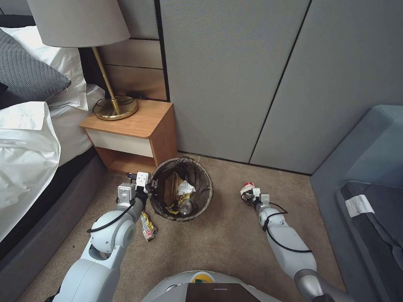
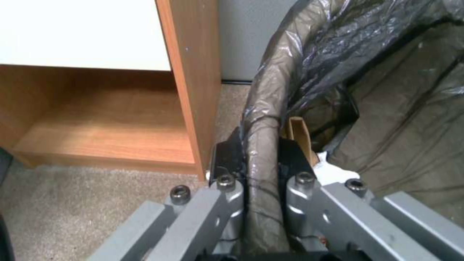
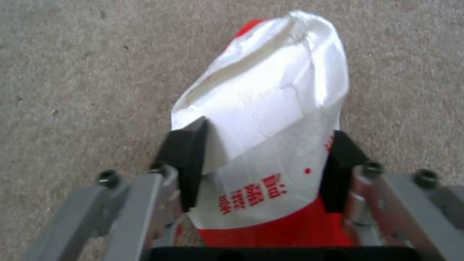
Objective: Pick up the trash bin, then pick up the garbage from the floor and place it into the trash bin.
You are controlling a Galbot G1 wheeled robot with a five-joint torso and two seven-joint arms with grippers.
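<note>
left gripper [image 2: 261, 159] fingers clamped on bag-lined round dark trash bin [image 1: 181, 188] rim — hold level | right gripper [image 3: 263, 170] fingers pinch red-and-white paper packet [image 3: 270, 145] on carpet floor [image 1: 226, 239] — lift clear before swinging binward

1. Nightstand [image 1: 138, 130] stands just at ten o'clock of the trash bin [image 1: 181, 188], leaving a narrow carpet gap.
2. Wall panels [image 1: 235, 84] close twelve o'clock.
3. Open carpet [image 1: 226, 235] lies at three to six o'clock.
4. Snack wrapper [image 1: 148, 226] lies at seven o'clock.
</note>
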